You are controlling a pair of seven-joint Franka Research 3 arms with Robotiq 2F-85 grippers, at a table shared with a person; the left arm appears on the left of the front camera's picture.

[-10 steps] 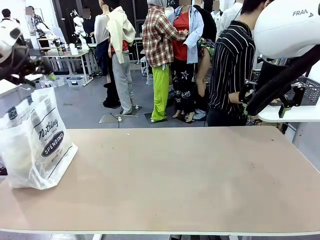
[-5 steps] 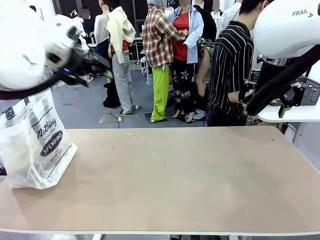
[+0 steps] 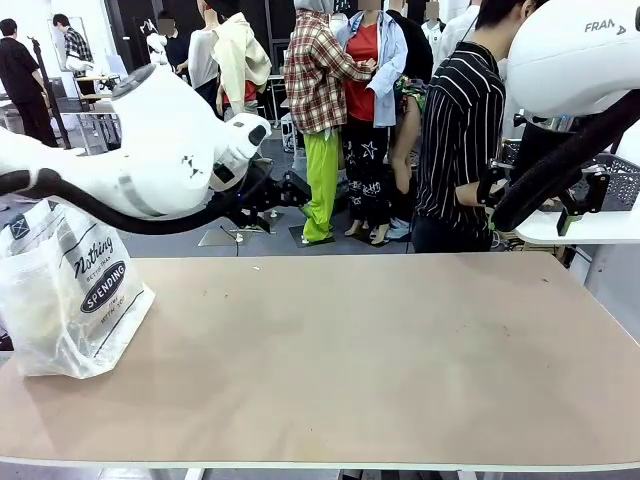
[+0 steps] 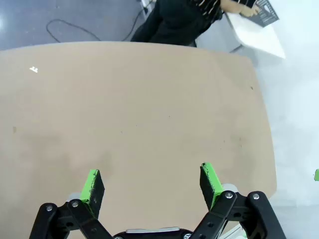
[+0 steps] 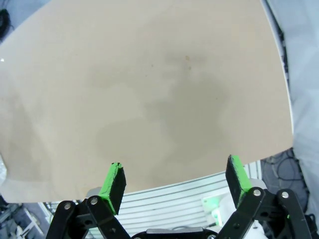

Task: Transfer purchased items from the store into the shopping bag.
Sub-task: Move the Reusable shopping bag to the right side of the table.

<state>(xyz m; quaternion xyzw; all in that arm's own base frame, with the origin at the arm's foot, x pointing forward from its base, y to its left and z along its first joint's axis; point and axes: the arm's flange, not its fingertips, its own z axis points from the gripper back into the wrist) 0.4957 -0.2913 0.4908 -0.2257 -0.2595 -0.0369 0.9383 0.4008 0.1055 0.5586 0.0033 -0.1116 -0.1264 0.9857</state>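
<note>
The shopping bag [image 3: 72, 290], translucent white with a "SPENDING" oval, stands on the table's left end. My left arm stretches from the left past the bag, and its gripper [image 3: 294, 190] hangs above the table. In the left wrist view, that gripper [image 4: 152, 180] is open over bare tabletop with nothing between its green pads. My right gripper [image 5: 174, 175] is open too, high over the table's near edge. The store, a dark mesh basket [image 3: 622, 180] [image 4: 264, 12], sits on a white side table at far right. The purchased items are out of view.
A person in a striped shirt [image 3: 462, 130] stands at the table's far right corner, a hand [image 4: 245, 7] at the basket. The tan table [image 3: 360, 350] is wide and flat. My right arm's white body [image 3: 575, 50] fills the upper right corner.
My left arm has swung from above the bag at the far left toward the table's middle. The bag and the right arm have stayed put.
</note>
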